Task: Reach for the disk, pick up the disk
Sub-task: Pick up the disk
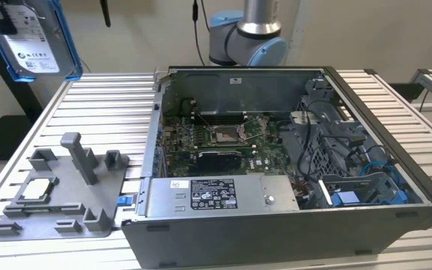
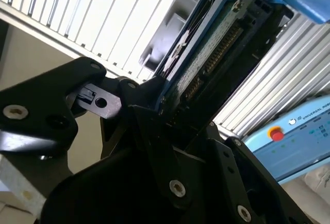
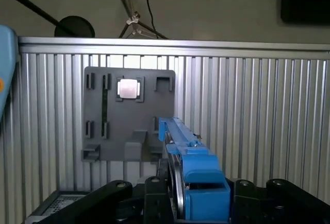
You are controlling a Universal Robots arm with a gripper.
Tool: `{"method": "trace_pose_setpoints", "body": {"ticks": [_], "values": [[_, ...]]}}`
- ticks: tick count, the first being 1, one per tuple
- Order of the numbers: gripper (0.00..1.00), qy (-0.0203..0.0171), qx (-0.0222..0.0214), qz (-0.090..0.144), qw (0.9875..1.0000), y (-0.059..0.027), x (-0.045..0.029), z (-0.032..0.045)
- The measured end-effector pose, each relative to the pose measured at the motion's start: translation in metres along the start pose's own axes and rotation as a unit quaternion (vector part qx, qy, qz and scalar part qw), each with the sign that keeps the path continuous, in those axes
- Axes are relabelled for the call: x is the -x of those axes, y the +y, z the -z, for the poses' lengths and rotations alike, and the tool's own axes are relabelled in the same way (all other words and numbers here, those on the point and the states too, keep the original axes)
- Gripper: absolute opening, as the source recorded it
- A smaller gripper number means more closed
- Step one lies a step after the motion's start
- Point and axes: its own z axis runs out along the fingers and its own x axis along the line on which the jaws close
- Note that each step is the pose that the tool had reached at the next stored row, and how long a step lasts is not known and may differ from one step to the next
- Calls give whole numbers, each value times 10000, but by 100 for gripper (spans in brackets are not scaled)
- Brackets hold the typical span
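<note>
The disk [image 1: 32, 39], a silver-grey drive with a white label in a bright blue caddy, hangs in the air at the exterior view's upper left, above the table's far corner. In the first wrist view the disk [image 3: 188, 170] stands edge-on between the black fingers of my gripper [image 3: 196, 195], which is shut on it. In the second wrist view the disk [image 2: 216, 49] shows its connector edge and circuit board, and the gripper [image 2: 170, 105] clamps its lower end.
An open computer case [image 1: 276, 169] fills the table's middle, with the arm's base [image 1: 246, 34] behind it. A grey fixture plate [image 1: 58, 197] carrying a small silvery chip [image 1: 36, 191] lies on the slatted table at the exterior view's left, directly under the disk [image 3: 129, 116].
</note>
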Motion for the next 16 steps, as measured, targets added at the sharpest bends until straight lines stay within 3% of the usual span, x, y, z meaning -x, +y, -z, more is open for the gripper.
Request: {"method": "trace_pose_setpoints", "body": {"ticks": [8, 16], "values": [[0, 0, 19, -1, 10000, -309, 1, 1], [0, 0, 29, -1, 10000, -560, 1, 2]]}}
